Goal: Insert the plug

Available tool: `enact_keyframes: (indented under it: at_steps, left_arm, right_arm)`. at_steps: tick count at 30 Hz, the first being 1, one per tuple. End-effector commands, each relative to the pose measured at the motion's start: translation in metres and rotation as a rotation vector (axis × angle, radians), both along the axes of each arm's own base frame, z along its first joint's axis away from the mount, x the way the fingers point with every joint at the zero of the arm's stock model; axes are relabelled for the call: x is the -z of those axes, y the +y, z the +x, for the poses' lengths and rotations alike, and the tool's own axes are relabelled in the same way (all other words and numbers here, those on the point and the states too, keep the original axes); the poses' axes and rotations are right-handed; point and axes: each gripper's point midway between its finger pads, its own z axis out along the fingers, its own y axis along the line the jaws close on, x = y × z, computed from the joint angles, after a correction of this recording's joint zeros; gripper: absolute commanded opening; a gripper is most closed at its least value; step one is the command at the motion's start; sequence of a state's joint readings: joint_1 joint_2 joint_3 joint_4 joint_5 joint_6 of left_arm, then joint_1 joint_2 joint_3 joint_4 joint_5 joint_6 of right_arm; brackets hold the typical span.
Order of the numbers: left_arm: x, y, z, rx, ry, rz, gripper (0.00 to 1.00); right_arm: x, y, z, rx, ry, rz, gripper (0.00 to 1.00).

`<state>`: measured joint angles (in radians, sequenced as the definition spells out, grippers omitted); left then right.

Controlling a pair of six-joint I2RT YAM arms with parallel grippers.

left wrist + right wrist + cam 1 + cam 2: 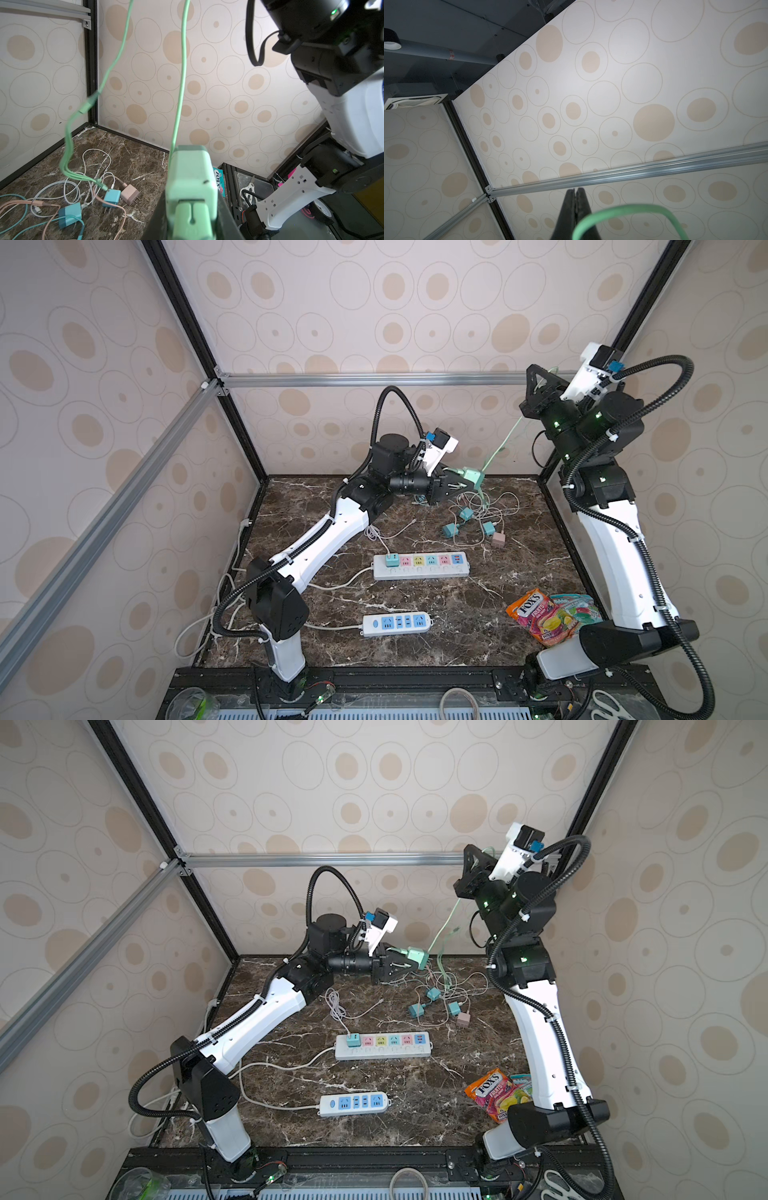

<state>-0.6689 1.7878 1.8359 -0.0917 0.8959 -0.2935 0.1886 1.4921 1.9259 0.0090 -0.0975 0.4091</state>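
the marble table (415,647) carries two power strips: a long power strip (421,566) with coloured sockets at the middle, its leftmost socket already filled by a teal plug, and a short power strip (397,623) nearer the front. the left gripper (457,485) reaches to the far middle of the table, jaws closed on the flat sides of the mint green plug (473,477), which it holds above the marble and well apart from both strips. the right gripper (576,190) is raised high at the far right, jaws pressed together, and the green cable (505,443) hangs from it in two strands, one running down to the plug. the plug looks like a small, light, hard plastic block with smooth faces, so it may twist or slip under push; a grip square across its body, close to the prong end, seems best. its prongs are hidden here. the cable is soft and limp, useless for steering, and its pull could tip the plug. a pile of spare plugs (465,514) and tangled cords lies just near of the held plug.
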Motion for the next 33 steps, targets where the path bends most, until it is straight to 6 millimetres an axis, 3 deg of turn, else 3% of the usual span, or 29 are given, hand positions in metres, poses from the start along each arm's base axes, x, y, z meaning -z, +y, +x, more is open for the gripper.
enact_keyframes:
  at_steps: [1,3,5,10,18,21,28,33]
  left_arm:
    - [-0.007,0.007,-0.004,-0.037,-0.047,0.018,0.00]
    - [-0.001,0.010,-0.001,-0.065,-0.049,0.041,0.00]
    - [-0.001,0.014,0.001,-0.096,-0.063,0.062,0.00]
    - [-0.006,0.030,0.009,-0.193,-0.099,0.082,0.00]
    - [-0.031,0.077,0.052,-0.460,-0.134,0.098,0.00]
    - [-0.050,0.113,0.081,-0.632,-0.156,0.084,0.00]
    - [-0.094,0.225,0.148,-1.070,-0.236,0.043,0.00]
    - [-0.119,0.293,0.166,-1.342,-0.305,0.046,0.00]
  right_arm:
    - [0.036,0.002,0.018,0.010,0.059,-0.034,0.00]
    - [0.056,0.005,0.027,0.006,0.094,-0.042,0.00]
    - [0.064,0.012,0.031,-0.031,0.115,-0.046,0.00]
    - [0.055,0.031,0.031,-0.128,0.106,-0.052,0.00]
    - [0.058,0.078,0.048,-0.259,0.112,-0.088,0.00]
    - [0.054,0.111,0.053,-0.310,0.085,-0.122,0.00]
    - [0.045,0.196,0.076,-0.486,0.012,-0.074,0.00]
    - [0.055,0.242,0.086,-0.579,-0.028,-0.020,0.00]
